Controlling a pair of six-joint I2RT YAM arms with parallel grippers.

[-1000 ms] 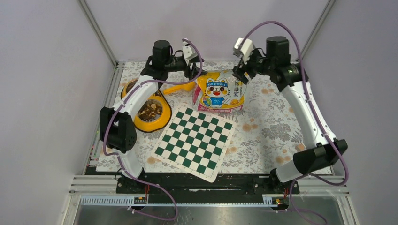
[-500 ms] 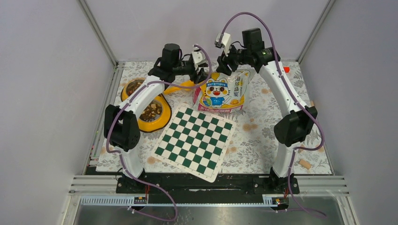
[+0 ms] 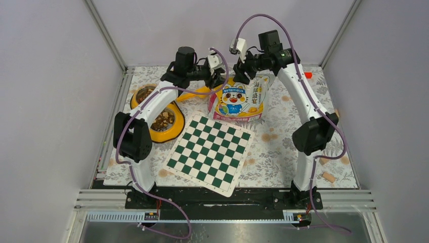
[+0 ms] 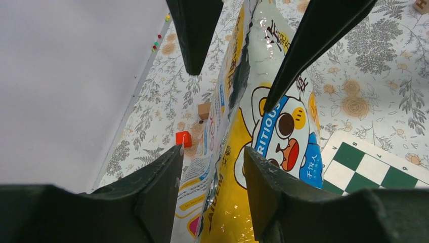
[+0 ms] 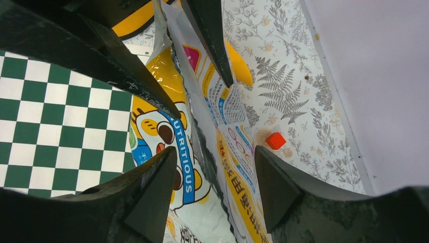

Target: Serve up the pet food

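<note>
Pet food (image 3: 163,120) in view lies as brown kibble in both wells of the yellow double bowl (image 3: 156,136), on the left of the table (image 3: 283,136). More is presumably inside the pet food bag (image 3: 237,98) at the back centre, mouth uppermost. The torn top edge runs left-right, straight between the arms. The left end effector (image 4: 211,152) straddles its left end and the right end effector (image 5: 215,152) its middle. Both have their jaws apart, with the film between them and no clamp visible. Both are about equally near; the bowl lies on the left arm's side.
</note>
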